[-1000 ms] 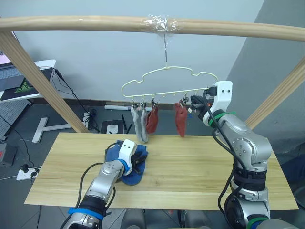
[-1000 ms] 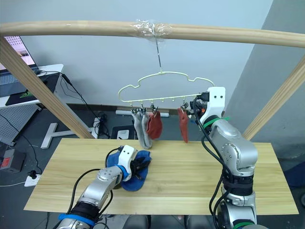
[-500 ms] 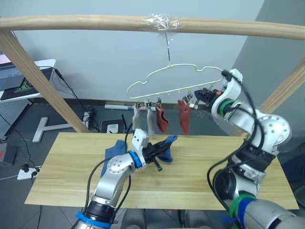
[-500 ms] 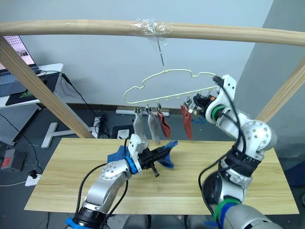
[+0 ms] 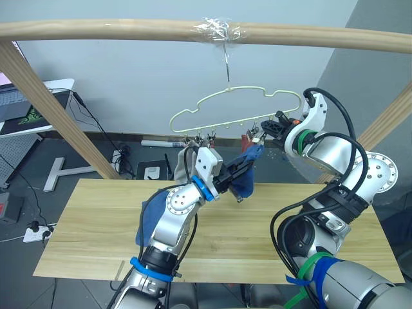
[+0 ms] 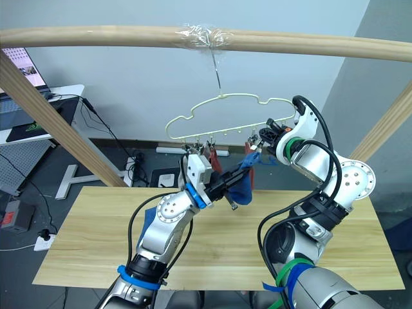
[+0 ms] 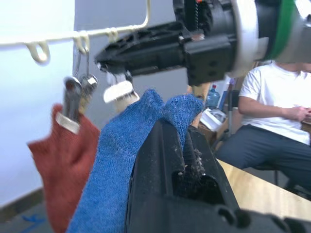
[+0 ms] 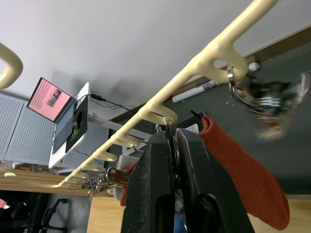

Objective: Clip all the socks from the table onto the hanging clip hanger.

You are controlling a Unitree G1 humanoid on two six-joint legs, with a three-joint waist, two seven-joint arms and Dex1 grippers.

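My left gripper [image 5: 235, 183] is raised above the table [image 5: 277, 219], shut on a blue sock [image 5: 249, 168] that it holds just under the right end of the clip hanger [image 6: 223, 96]. My right gripper [image 8: 173, 138] is shut on a metal clip [image 7: 119, 90] at that end, right beside the blue sock's top edge. A rust-red sock [image 8: 243, 184] hangs from the neighbouring clip. Further left on the hanger, grey socks [image 5: 182, 161] are partly hidden behind my left arm. A second blue sock [image 5: 148, 219] lies on the table's left half.
The hanger hooks over a thick wooden bar [image 5: 129, 29] held up by slanted wooden posts [image 5: 51, 109]. A person [image 7: 277, 97] sits beyond the table. A laptop [image 5: 13, 103] rests on a side desk at far left.
My left gripper has lifted one blue sock off the table up to the hanger's right end. My right gripper has stayed at the end clip while the hanger swung slightly.
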